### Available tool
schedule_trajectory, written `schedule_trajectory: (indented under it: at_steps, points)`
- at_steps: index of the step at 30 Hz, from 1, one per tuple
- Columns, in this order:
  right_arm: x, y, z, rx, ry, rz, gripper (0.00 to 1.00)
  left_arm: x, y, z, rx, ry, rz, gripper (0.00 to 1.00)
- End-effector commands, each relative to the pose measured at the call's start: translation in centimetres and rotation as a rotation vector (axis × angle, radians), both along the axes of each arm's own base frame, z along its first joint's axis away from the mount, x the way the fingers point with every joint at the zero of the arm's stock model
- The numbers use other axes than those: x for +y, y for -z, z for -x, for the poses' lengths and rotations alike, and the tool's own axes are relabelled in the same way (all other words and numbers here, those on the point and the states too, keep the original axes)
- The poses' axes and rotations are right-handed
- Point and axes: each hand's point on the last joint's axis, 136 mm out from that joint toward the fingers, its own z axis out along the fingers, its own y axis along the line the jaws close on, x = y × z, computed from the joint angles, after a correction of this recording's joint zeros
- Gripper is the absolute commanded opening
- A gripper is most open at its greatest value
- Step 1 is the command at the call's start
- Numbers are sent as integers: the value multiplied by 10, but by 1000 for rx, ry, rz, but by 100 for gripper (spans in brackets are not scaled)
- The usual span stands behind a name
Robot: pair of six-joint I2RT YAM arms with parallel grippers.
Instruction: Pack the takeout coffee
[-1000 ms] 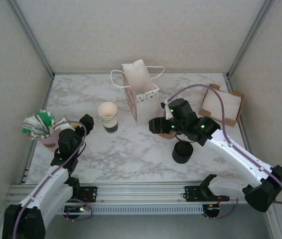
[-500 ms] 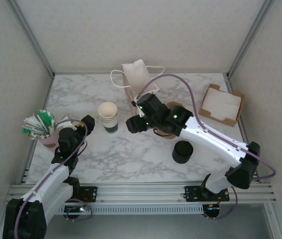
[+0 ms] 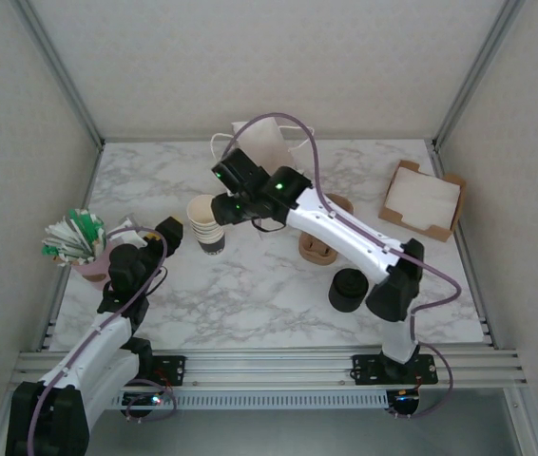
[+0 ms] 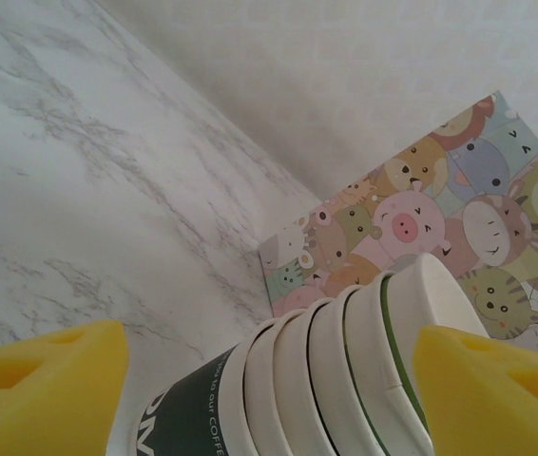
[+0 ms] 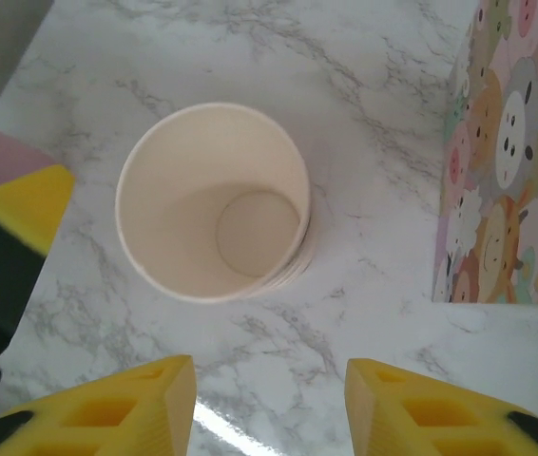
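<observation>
Left fingers [image 4: 41,375], set wide, are just short of the cup stack [image 3: 207,228] just left of the bag [image 3: 267,157]; right fingers [image 5: 107,408] hang parted and empty over it. Bag: standing, nothing packed yet, I judge. Lid stack [image 3: 348,290]: well in front of the bag, untouched. Top cup [image 5: 212,204], likely the coffee, sits nested and lidless. Separating, lidding and bagging all remain.
</observation>
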Motion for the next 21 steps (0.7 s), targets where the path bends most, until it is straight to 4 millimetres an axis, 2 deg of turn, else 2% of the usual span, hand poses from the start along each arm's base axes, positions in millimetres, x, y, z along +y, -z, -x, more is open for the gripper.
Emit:
schedule_trajectory:
  at_steps: [1, 11, 21]
  points:
    - [-4, 6, -3, 6, 26, 82, 44, -3, -7, 1, -39, 22, 25, 79]
    - [24, 25, -20, 18, 9, 115, 38, -5, -3, 0, -29, 36, 30, 78]
    - [24, 47, -36, 41, 43, 139, 35, -6, 0, -1, -19, 36, 28, 78]
